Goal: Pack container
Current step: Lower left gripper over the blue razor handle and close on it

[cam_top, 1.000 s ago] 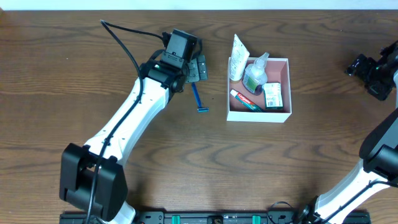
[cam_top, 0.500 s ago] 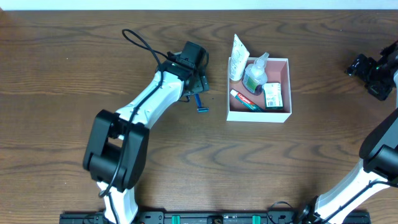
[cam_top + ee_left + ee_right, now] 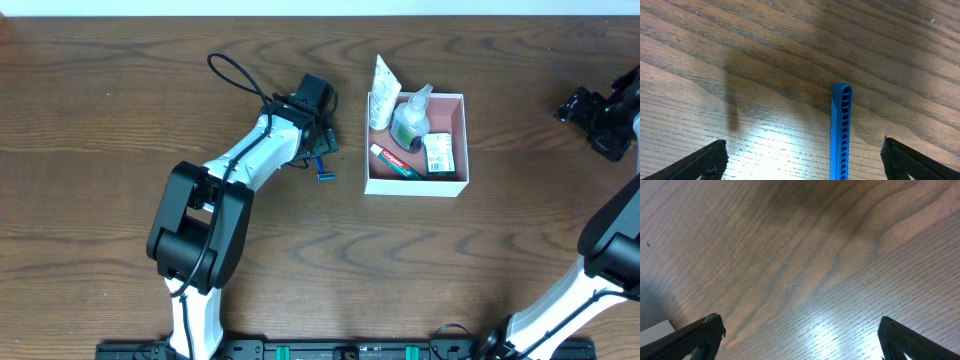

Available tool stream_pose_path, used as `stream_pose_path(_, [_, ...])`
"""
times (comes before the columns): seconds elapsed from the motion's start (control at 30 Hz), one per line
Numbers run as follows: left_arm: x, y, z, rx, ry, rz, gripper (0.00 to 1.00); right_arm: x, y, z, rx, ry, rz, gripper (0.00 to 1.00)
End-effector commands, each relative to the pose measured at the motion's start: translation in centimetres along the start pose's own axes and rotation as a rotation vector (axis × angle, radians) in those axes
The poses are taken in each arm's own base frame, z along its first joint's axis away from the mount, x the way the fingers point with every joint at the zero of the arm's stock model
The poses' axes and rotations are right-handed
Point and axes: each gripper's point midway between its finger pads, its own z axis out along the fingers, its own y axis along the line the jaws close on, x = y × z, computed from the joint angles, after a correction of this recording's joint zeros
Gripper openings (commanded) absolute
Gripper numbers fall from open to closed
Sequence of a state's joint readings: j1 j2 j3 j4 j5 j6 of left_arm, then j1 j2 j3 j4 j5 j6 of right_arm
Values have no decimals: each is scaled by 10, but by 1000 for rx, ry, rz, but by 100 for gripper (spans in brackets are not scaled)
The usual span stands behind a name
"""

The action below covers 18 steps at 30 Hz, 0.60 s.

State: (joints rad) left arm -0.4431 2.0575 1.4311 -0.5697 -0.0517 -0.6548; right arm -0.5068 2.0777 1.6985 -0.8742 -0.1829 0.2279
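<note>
The counter (image 3: 120, 110) is dark brown wood with wavy lines in it. A pale strip runs along its far edge.

There is one container (image 3: 415, 186). It is a square box with white walls and a pink inside, and it sits on the counter toward the right of the middle. Four things are in it: one white tube (image 3: 383, 92) that leans over the far left corner, one green bottle (image 3: 410, 120) with a clear top, one red and white toothpaste tube (image 3: 395, 160), and one green and white soap packet (image 3: 438, 154). They have writing on them, but apart from 'Colgate' on the toothpaste tube it is too small to read.

One blue razor (image 3: 320, 165) lies flat on the counter, left of the box and not touching it.

There are two arms. The left hand (image 3: 318, 130) is right over the razor's handle. Its fingers are spread wide, one on each side of the blue handle (image 3: 841, 135), and it holds nothing. A black cable (image 3: 235, 75) loops by this arm.

The right hand (image 3: 600, 115) is far off at the right edge, well away from the box. It is wide open too, with only bare wood under it.
</note>
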Motion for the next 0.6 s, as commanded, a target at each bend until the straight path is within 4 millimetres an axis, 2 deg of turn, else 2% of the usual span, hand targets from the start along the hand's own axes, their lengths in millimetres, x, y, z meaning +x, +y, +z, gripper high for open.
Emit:
stream_pose_path(0.0, [7,6,5,-20,24,-12,98,-3,0,-10,-1,-20,11,99])
stream_pose_path(0.57, [15,16,5,-64,56,-5,99,-3,0,-10,-1,-20,11,99])
